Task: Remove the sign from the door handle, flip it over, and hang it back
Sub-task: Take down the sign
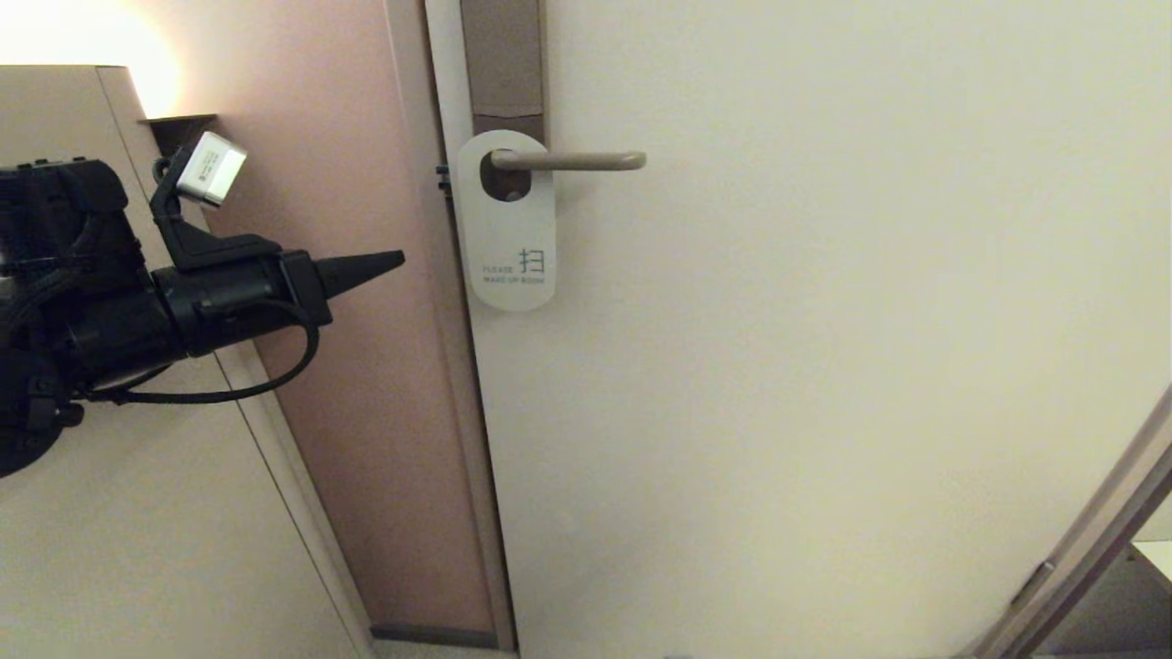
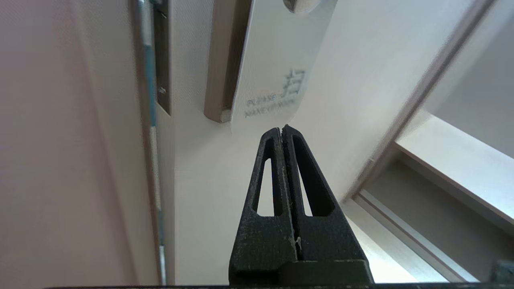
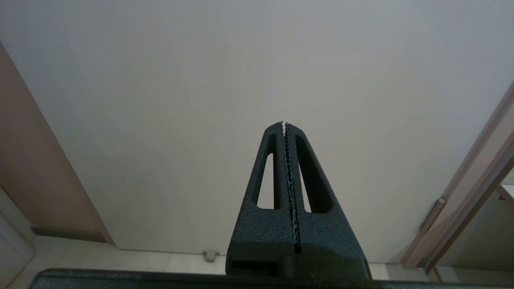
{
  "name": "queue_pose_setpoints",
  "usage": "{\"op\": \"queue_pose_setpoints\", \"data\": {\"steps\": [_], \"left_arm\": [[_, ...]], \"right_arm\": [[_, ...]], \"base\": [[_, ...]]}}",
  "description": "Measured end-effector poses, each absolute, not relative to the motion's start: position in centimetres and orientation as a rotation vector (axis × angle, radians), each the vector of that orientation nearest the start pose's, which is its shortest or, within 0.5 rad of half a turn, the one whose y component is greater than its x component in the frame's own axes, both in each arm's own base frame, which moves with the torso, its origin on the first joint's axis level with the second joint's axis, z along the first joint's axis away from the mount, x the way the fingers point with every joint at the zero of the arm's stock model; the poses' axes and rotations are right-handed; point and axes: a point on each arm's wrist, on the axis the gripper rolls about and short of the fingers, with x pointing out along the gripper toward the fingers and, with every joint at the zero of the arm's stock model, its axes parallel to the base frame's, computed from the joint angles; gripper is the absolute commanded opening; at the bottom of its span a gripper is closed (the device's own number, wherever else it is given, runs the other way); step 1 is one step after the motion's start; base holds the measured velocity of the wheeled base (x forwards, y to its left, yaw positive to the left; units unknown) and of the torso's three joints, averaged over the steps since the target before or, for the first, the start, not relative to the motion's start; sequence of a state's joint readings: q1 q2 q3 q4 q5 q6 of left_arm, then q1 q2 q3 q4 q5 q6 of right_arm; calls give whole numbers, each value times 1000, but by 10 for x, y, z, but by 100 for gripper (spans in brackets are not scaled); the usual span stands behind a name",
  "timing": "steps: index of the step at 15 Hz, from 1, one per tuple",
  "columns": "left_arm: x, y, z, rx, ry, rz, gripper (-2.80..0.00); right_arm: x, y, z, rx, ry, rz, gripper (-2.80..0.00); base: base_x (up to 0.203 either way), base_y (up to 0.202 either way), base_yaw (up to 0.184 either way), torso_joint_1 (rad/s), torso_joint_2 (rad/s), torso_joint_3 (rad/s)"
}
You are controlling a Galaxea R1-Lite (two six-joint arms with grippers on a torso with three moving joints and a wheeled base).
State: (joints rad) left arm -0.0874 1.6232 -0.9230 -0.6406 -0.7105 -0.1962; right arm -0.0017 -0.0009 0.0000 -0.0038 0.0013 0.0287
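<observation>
The sign (image 1: 506, 229) hangs by its oval hole on the door handle (image 1: 572, 161), white "PLEASE MAKE UP ROOM" face outward. The handle is a slim beige lever on a tall grey-brown lock plate (image 1: 504, 64). My left gripper (image 1: 398, 260) is shut and empty, raised to the left of the sign and apart from it, level with its lower half. In the left wrist view the sign (image 2: 277, 68) lies just beyond the closed gripper (image 2: 282, 128). My right gripper (image 3: 283, 124) is shut and empty, low before the bare door, and does not show in the head view.
The cream door (image 1: 824, 366) fills the middle and right. The door frame and a pinkish wall (image 1: 366, 412) stand to the left, behind my left arm. A second frame and ledge (image 1: 1099, 549) sit at the lower right. A door stop (image 3: 210, 254) is on the floor.
</observation>
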Motion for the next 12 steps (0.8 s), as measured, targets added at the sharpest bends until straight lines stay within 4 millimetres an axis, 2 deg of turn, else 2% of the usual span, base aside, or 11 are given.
{"op": "queue_pose_setpoints", "data": {"steps": [5,11,12], "left_arm": [[306,-40,229,-211,161,-870,-280],[326,-42,225,-213,165,-878,-280],[327,-42,224,-216,169,-878,0]], "right_arm": [[-23,0,76,29,-5,0,-280],[-23,0,76,29,-5,0,-280],[-23,0,76,29,-5,-1,-280]], "base": [[0,0,0,0,0,0],[0,0,0,0,0,0],[0,0,0,0,0,0]]}}
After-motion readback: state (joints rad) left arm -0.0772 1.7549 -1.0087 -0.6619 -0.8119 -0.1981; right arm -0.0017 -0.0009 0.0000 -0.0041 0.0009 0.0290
